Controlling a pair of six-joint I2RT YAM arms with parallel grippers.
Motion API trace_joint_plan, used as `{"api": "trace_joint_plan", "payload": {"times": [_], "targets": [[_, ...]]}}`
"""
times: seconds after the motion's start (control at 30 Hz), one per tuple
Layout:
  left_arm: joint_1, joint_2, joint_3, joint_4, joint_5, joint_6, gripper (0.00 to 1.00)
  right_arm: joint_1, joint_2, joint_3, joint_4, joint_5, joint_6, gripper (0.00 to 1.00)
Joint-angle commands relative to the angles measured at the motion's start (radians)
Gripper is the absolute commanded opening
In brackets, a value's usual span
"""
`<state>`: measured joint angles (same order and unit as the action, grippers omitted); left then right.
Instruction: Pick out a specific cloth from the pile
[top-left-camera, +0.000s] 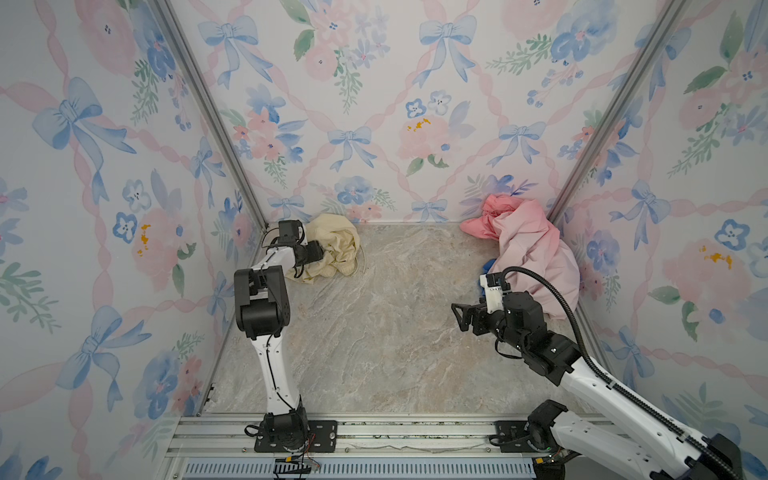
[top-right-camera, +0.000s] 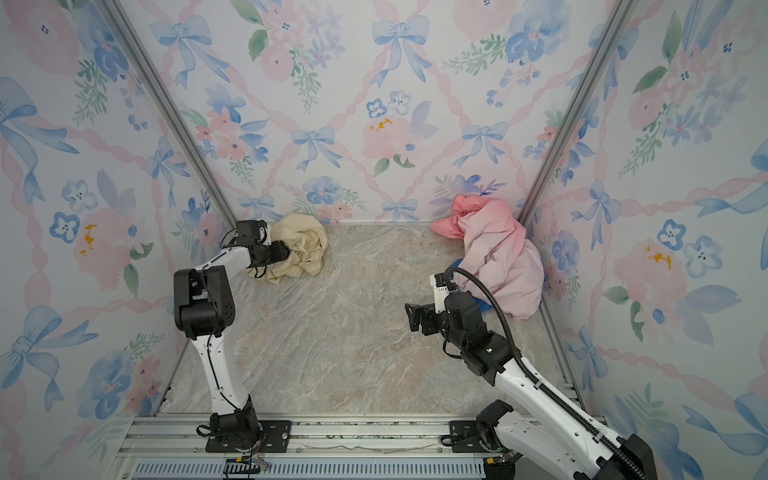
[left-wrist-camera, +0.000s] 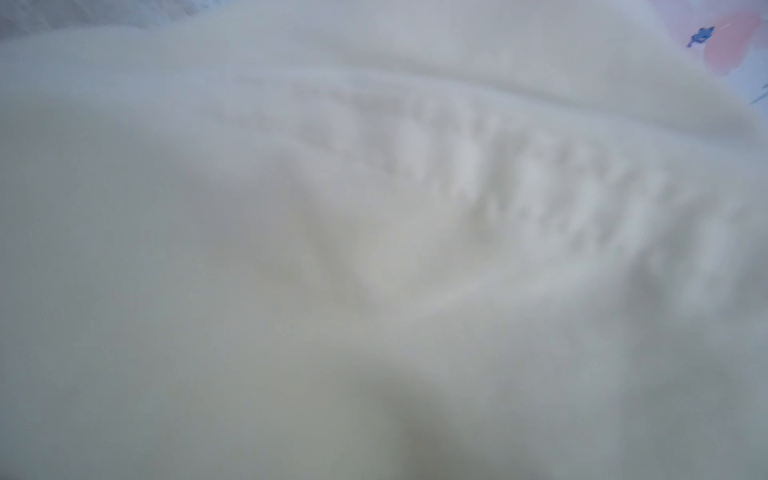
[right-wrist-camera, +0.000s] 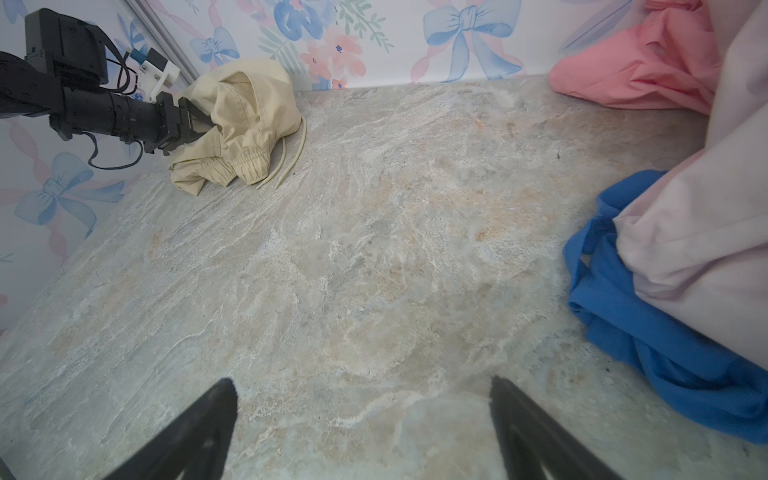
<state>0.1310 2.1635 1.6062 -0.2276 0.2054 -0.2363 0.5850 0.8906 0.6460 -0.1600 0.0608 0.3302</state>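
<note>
Where the grey-beige marble-patterned tabletop (top-left-camera: 395, 332) meets the far left corner of the enclosure lies item one: the cloth (top-left-camera: 338, 239), a pale cream-yellow fabric garment. It is crumpled into a rounded heap with no clear long axis. Its gathered elastic edge faces the open table, and a thin cream drawstring (right-wrist-camera: 291, 158) trails alongside.

Item two: the left gripper (top-left-camera: 316, 251), black, is level with the heap and pushed into its flank. The fingertips are buried in folds, so it cannot be told whether the jaws pinch fabric or stand loose. The left wrist view gives only blurred cream fabric.

Item three: the right gripper (right-wrist-camera: 362, 381), jaws spread wide over bare table, holding nothing.

Item four: the pile (top-left-camera: 519, 232), in the far right corner, is a large pale pink garment (top-right-camera: 498, 257) over a coral pink garment (top-left-camera: 494, 212) and a bright blue cloth (right-wrist-camera: 648, 332).

The cream cloth lies well apart from the pile. The left arm is judged much the nearer, with the heap straight ahead of its jaws.
</note>
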Motion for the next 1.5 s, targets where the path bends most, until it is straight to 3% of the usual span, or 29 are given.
{"api": "trace_joint_plan", "payload": {"times": [0.0, 0.13, 0.2, 0.23, 0.37, 0.5, 0.57, 0.63, 0.7, 0.77, 0.83, 0.97, 1.03, 1.1, 1.2, 1.27, 1.33, 1.4, 1.47], "targets": [[-0.004, -0.062, -0.018, -0.029, -0.023, 0.016, 0.68, -0.005, -0.005, -0.015, 0.019, 0.020, 0.009, 0.97], [-0.004, -0.089, -0.014, -0.057, -0.040, 0.004, 0.82, -0.017, -0.013, -0.011, 0.010, 0.016, 0.004, 0.97], [-0.004, -0.102, -0.014, -0.075, -0.050, 0.003, 0.96, -0.024, -0.024, -0.010, 0.007, 0.016, 0.000, 0.97], [-0.004, -0.109, -0.016, -0.079, -0.050, 0.003, 0.98, -0.029, -0.029, -0.011, 0.006, 0.016, -0.003, 0.97], [-0.004, -0.154, -0.047, -0.079, -0.062, 0.002, 0.98, -0.072, -0.056, -0.019, -0.005, 0.002, -0.009, 0.97], [-0.009, -0.278, -0.131, -0.077, -0.133, -0.024, 0.98, -0.199, -0.085, -0.025, -0.043, 0.007, -0.011, 0.97], [-0.037, -0.395, -0.251, -0.017, -0.257, -0.053, 0.98, -0.291, -0.102, -0.040, -0.044, 0.033, -0.005, 0.97], [-0.108, -0.531, -0.440, 0.133, -0.473, -0.060, 0.98, -0.372, -0.126, -0.090, 0.003, 0.101, -0.009, 0.97], [-0.215, -0.666, -0.658, 0.358, -0.734, -0.015, 0.98, -0.462, -0.144, -0.179, 0.113, 0.187, -0.016, 0.97], [-0.311, -0.754, -0.854, 0.598, -0.894, 0.081, 0.98, -0.548, -0.141, -0.261, 0.238, 0.242, -0.005, 0.97], [-0.342, -0.802, -1.005, 0.742, -1.004, 0.106, 0.98, -0.615, -0.098, -0.321, 0.381, 0.258, -0.009, 0.97], [-0.360, -0.840, -1.161, 0.801, -1.179, 0.063, 0.98, -0.649, 0.122, -0.318, 0.575, 0.198, -0.132, 0.97], [-0.369, -0.847, -1.271, 0.928, -1.166, 0.042, 0.98, -0.631, 0.248, -0.336, 0.715, 0.143, -0.194, 0.97], [-0.366, -0.849, -1.397, 1.180, -1.096, 0.086, 0.98, -0.603, 0.364, -0.386, 0.983, 0.117, -0.232, 0.97], [-0.346, -0.896, -1.480, 1.300, -0.979, 0.051, 0.98, -0.585, 0.466, -0.419, 1.208, -0.008, -0.292, 0.97], [-0.320, -0.897, -1.495, 1.341, -0.915, 0.046, 0.98, -0.568, 0.575, -0.424, 1.297, -0.006, -0.308, 0.97], [-0.310, -0.876, -1.493, 1.378, -0.832, 0.115, 0.98, -0.557, 0.728, -0.463, 1.560, 0.008, -0.313, 0.97], [-0.306, -0.826, -1.463, 1.410, -0.762, 0.183, 0.98, -0.547, 0.638, -0.425, 1.339, 0.041, -0.320, 0.97], [-0.296, -0.757, -1.439, 1.436, -0.686, 0.224, 0.98, -0.531, 0.646, -0.365, 1.257, 0.068, -0.329, 0.97]]}}
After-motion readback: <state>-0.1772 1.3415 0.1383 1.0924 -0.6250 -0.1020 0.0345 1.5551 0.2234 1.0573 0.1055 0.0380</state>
